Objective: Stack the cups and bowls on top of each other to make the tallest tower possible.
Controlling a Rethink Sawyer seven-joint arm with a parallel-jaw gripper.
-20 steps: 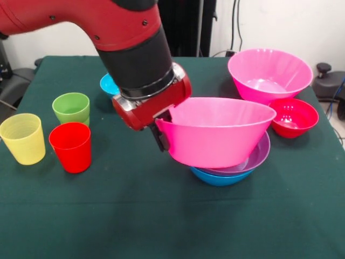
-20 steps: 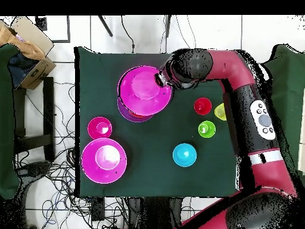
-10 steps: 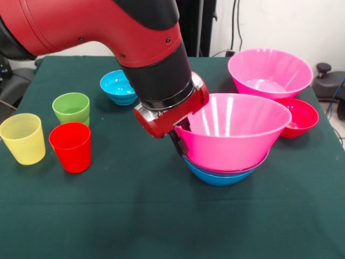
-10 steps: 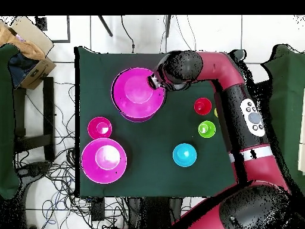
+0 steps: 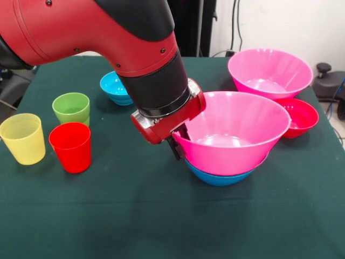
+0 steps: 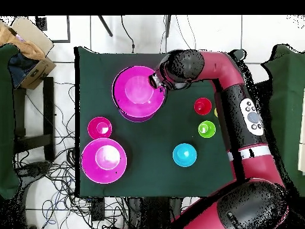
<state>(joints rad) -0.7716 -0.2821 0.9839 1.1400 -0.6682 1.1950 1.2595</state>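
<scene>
A big pink bowl (image 5: 237,135) sits level as the top of the tower, and of the bowls under it only the blue one (image 5: 218,177) shows plainly. My gripper (image 5: 178,144) is shut on this pink bowl's left rim, one dark finger (image 5: 176,149) outside the wall. From above, the gripper (image 6: 156,80) is at the right rim of the bowl (image 6: 139,92). The yellow cup (image 5: 22,138), red cup (image 5: 70,147) and green cup (image 5: 71,108) stand upright at the left.
A second pink bowl (image 5: 269,73) stands at the back right, with a crimson bowl (image 5: 297,116) in front of it, close to the tower. A cyan bowl (image 5: 113,86) sits behind my arm. From above, the arm (image 6: 238,101) covers most of the yellow cup.
The tilted pink bowl has moved right over the pile, come down and levelled, covering the purple bowl. My gripper went with it, still on its rim.
</scene>
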